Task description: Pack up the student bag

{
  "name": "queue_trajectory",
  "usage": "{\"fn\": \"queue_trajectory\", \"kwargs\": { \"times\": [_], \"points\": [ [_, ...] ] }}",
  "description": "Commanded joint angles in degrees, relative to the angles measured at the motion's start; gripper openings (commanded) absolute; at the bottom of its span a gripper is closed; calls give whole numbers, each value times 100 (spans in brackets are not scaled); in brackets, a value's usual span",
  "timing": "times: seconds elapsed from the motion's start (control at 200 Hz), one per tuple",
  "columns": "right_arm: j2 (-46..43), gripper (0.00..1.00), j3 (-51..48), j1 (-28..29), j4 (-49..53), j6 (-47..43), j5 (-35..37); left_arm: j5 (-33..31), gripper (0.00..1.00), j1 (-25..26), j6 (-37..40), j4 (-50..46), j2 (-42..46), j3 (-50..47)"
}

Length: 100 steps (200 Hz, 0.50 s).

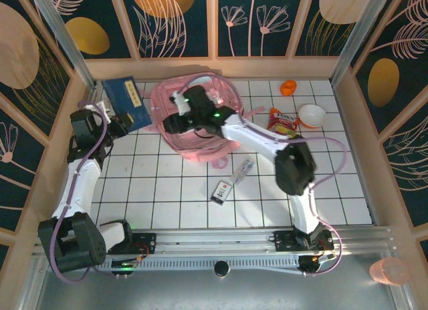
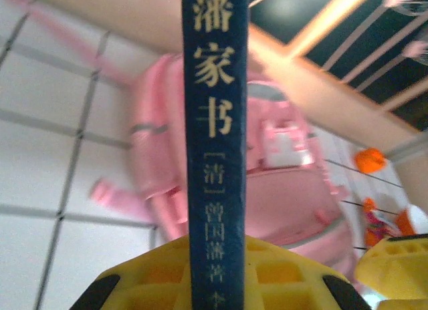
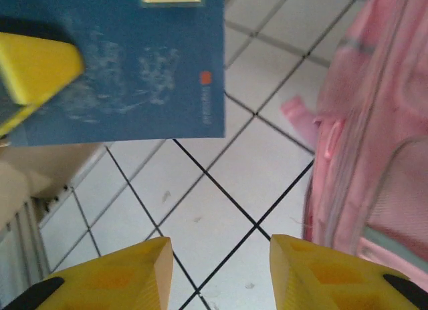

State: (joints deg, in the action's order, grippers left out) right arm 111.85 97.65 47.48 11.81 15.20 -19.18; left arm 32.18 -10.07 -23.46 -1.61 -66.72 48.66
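Hovering beside the student bag (image 3: 374,123) is the right pincer (image 3: 221,270) (jaws parted).

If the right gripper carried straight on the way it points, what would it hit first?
Likely the white tiled table between the open fingers of the right gripper; the blue book sits beyond, though depth is unclear.

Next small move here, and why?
Probably carry the blue book toward the backpack with the left tool. That tool is shut on the book, which is beside the backpack, not in it. The right tool is open and empty over the tiles nearby.
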Motion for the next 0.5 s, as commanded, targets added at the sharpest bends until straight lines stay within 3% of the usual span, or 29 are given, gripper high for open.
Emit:
{"fn": "queue_trajectory", "kwargs": {
  "times": [0.0,0.145,0.3,0.495],
  "points": [
    [-925,43,-1089,-286,-1207,551,3,951,0,443,361,765,5,340],
    [-2236,44,-2564,-791,-2063,1043,73,1199,0,1372,431,1316,-240,586],
    [-3176,44,-3248,-1205,-1876,941,147,1545,0,2296,291,1823,-775,1072],
    [-4109,46,-3988,-1575,-2367,1045,-114,1890,0,2801,184,2498,-1183,1262]
  ]
}}
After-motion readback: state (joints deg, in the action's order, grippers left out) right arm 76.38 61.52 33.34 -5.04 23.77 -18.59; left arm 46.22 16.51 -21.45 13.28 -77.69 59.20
